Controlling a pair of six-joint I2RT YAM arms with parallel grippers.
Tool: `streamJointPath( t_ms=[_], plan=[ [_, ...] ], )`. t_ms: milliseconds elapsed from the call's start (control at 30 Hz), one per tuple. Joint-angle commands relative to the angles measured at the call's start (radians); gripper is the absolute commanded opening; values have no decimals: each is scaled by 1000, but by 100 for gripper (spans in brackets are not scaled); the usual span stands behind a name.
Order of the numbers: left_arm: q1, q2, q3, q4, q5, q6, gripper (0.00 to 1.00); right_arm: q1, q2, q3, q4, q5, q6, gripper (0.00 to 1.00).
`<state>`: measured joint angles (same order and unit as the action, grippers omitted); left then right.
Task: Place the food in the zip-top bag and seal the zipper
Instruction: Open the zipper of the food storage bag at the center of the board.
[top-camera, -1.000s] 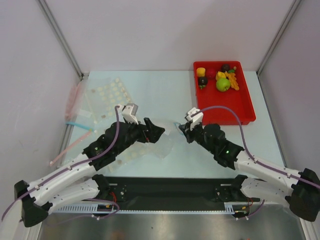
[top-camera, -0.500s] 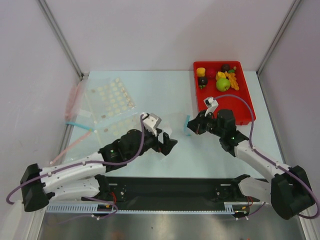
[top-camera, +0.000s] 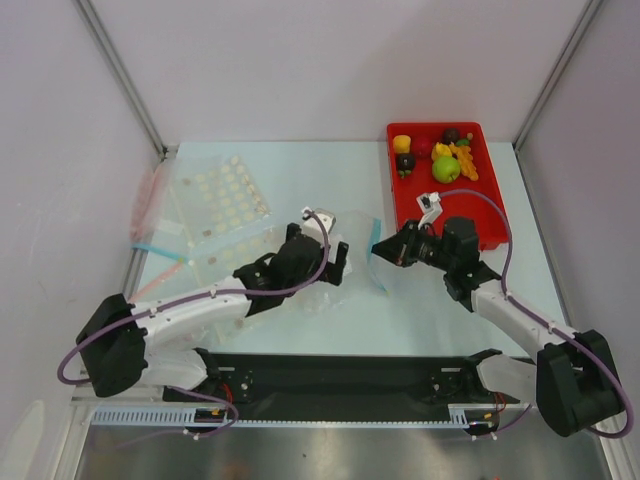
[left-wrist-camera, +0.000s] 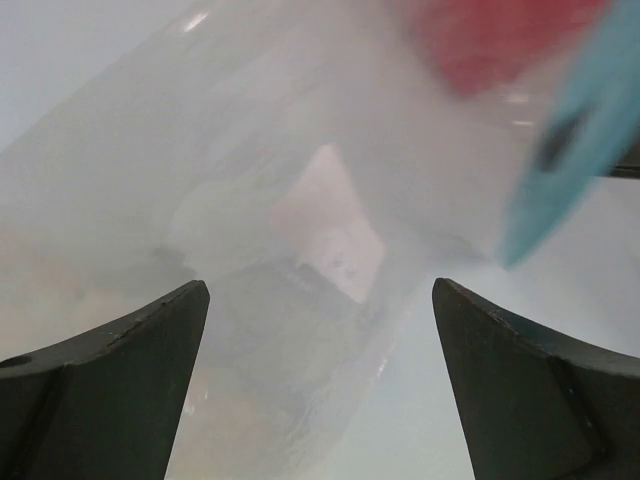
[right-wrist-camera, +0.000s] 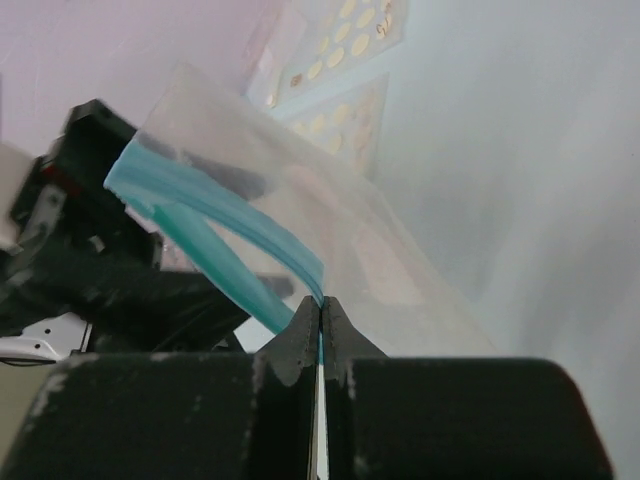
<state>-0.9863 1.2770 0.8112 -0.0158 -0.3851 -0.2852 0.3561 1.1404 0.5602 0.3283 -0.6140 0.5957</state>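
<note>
Clear bag (top-camera: 350, 228) lies directly ahead of your left gripper (left-wrist-camera: 315, 300), whose jaws stand wide apart. Your right gripper (right-wrist-camera: 321, 305) is pinched on the zipper (right-wrist-camera: 225, 215). Food (top-camera: 440, 155) sits beyond it in the tray (top-camera: 480, 215).

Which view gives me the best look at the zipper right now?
Right wrist: the zipper runs sharp and close from the shut right gripper pinching it. Left wrist shows the zipper only as a blurred blue end; top shows just a small blue sliver by that gripper.
</note>
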Motion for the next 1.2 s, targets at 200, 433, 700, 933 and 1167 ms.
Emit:
streamJointPath(
  t_ms=[200, 433, 700, 933, 1167],
  plan=[
    [166, 94, 103, -164, 46, -106, 100, -19, -59, -13, 20, 65, 65, 0],
    [60, -94, -30, 71, 167, 30, 100, -17, -74, -17, -9, 135, 52, 0],
    [32, -176, -98, 175, 229, 70, 99, 43, -81, -2, -29, 178, 12, 0],
    [28, -127, -78, 171, 253, 80, 88, 80, -88, 9, -43, 192, -19, 0],
    [17, -79, -52, 151, 252, 87, 77, 96, -91, 10, -38, 191, -28, 0]
  ],
)
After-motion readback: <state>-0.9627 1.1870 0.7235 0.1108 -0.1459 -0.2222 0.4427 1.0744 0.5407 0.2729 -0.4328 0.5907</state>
